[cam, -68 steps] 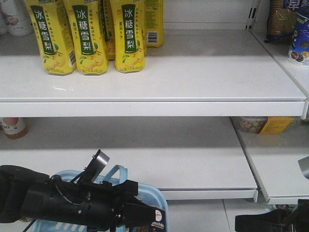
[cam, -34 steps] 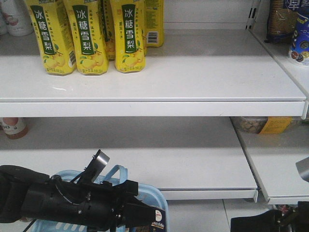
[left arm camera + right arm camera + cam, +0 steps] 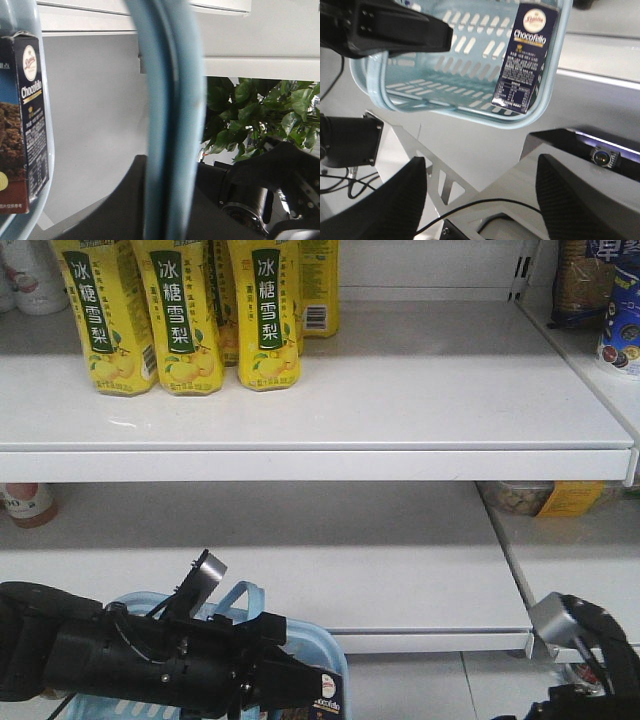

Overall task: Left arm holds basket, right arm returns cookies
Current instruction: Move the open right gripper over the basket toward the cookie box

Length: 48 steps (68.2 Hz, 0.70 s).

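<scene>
Tall yellow plastic drink bottles with green labels crowd the left of a white metal upper shelf, while the white lower shelf carries a small pale red-labelled bottle at far left, an orange-yellow packet sits on the neighbouring shelf to the right, and a leafy green plant shows in the left wrist view.

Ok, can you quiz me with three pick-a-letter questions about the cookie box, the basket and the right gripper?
1. Where is the cookie box? A inside the basket; B under the basket; C in the right gripper.
2. What colour is the basket? A red; B yellow; C light blue.
3. How is the right gripper? A shut on the cookie box; B open and empty; C shut on the basket.
Answers: 1 A, it stands inside the basket's rim. 2 C, its slotted walls are light blue. 3 B, its fingers are spread with nothing between.
</scene>
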{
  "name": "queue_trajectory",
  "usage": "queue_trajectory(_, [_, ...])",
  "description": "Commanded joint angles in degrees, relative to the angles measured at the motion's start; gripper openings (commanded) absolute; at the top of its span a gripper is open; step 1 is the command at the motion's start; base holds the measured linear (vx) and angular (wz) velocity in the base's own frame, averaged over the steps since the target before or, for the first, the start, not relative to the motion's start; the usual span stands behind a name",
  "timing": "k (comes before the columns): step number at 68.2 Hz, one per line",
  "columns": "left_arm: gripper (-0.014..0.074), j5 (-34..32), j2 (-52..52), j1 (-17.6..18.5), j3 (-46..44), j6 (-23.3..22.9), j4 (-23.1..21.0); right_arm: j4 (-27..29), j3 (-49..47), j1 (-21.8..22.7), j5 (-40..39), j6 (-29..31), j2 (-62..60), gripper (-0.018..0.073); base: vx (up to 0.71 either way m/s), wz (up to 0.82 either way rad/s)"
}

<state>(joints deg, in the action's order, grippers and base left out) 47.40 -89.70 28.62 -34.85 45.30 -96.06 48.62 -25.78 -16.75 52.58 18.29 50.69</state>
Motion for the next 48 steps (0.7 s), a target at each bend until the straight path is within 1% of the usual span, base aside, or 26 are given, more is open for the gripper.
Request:
queue_trajectory(1, [-0.0006, 3.89, 2.27, 0.01, -1.19, 0.46, -3.23, 2.81, -1.81, -3.38, -4.7, -0.05, 3.18, 0.0456, 0.0, 0.0])
queue_trajectory(16, [-0.0006, 3.89, 2.27, 0.01, -1.19, 0.46, -3.23, 6.66, -1.81, -12.61, -14.76, 0.18, 12.3, 0.0456, 0.0, 0.0])
queue_trajectory(28, [-0.0006, 3.89, 2.27, 0.01, -1.19, 0.46, -3.23, 11.25, -1.81, -17.84, -21.08, 0.88, 18.95, 0.0456, 0.0, 0.0])
queue_trajectory(38, [-0.0006, 3.89, 2.27, 0.01, -1.19, 0.46, -3.23, 15.52, -1.81, -19.57, -25.14, 1.61, 22.78, 0.0456, 0.0, 0.0])
queue_trajectory(48, [-0.0006, 3.89, 2.27, 0.01, -1.19, 0.46, -3.23, 20.93, -1.88, -19.69, -25.05, 6.74, 26.28, 0.0456, 0.0, 0.0])
